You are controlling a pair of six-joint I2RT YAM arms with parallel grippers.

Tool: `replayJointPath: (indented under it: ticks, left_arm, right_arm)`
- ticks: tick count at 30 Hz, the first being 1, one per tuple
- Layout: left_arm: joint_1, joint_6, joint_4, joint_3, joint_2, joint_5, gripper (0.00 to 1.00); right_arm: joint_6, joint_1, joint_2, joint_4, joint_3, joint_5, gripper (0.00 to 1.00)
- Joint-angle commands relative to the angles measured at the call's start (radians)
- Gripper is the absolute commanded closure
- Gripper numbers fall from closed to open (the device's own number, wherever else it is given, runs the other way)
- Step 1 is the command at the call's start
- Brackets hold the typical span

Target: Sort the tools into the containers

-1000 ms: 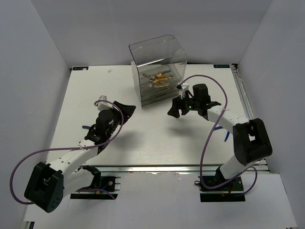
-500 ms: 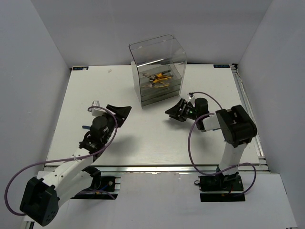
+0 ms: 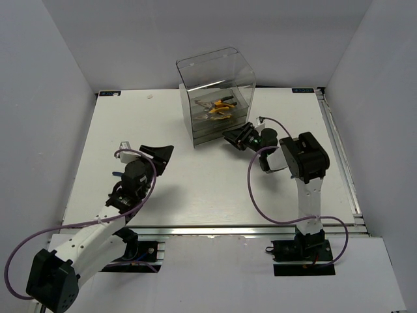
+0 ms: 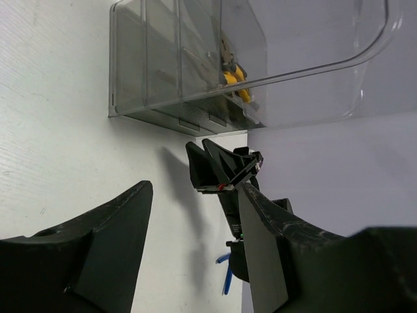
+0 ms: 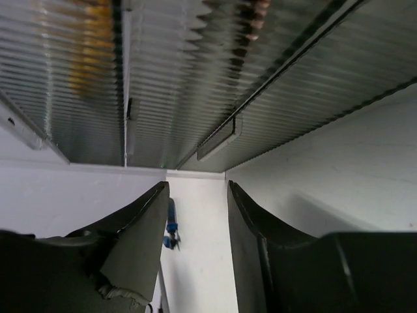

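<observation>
I see left gripper (image 3: 158,154) spread wide, empty, over table (image 3: 195,189). Right gripper (image 3: 234,138) fingers parted, empty, just before drawer fronts of smoky clear cabinet (image 3: 242,78). Yellow-handled pliers (image 3: 220,108) lie inside cabinet, long axis roughly left-right, handles rightward.

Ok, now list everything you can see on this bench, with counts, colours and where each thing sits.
cabinet: one, clear smoky plastic, stacked drawers, far middle of the table.
yellow-handled tools: small pile, count unclear, yellow and orange, inside the cabinet.
blue-handled tool: one, blue, lying on the table past the cabinet in the right wrist view.
second blue tool: one, blue, on the table beyond the right arm in the left wrist view.
table: one, white.
cables: two, purple, one looping along each arm.
left pincer: one, black, open and empty, over the table's left half.
right pincer: one, black, open and empty, at the cabinet's lower drawer fronts.
</observation>
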Motion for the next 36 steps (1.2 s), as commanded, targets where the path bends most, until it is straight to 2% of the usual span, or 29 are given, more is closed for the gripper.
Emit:
replayJointPath:
  ticks: [1,20,25,26,29,36]
  left_arm:
    - [0.006,-0.010,0.007,-0.009,0.017,-0.016,0.34]
    - [0.005,-0.010,-0.029,-0.010,0.004,-0.032,0.34]
    - [0.006,-0.010,-0.040,-0.007,0.003,-0.031,0.34]
    - [0.005,-0.010,-0.040,-0.007,0.003,-0.029,0.34]
    - [0.005,-0.008,-0.042,-0.005,0.003,-0.026,0.34]
    - [0.006,-0.010,-0.031,-0.010,-0.003,-0.023,0.34]
  right_arm:
    - [0.064,0.016,0.028,0.086,0.036,0.062,0.53]
    - [0.070,0.027,0.147,0.081,0.147,0.093,0.59]
    - [0.098,0.030,0.154,0.089,0.145,0.125,0.71]
    - [0.099,0.028,0.159,0.094,0.145,0.130,0.78]
    - [0.118,0.031,0.156,0.101,0.134,0.153,0.88]
    - [0.142,0.033,0.139,0.104,0.104,0.173,1.00]
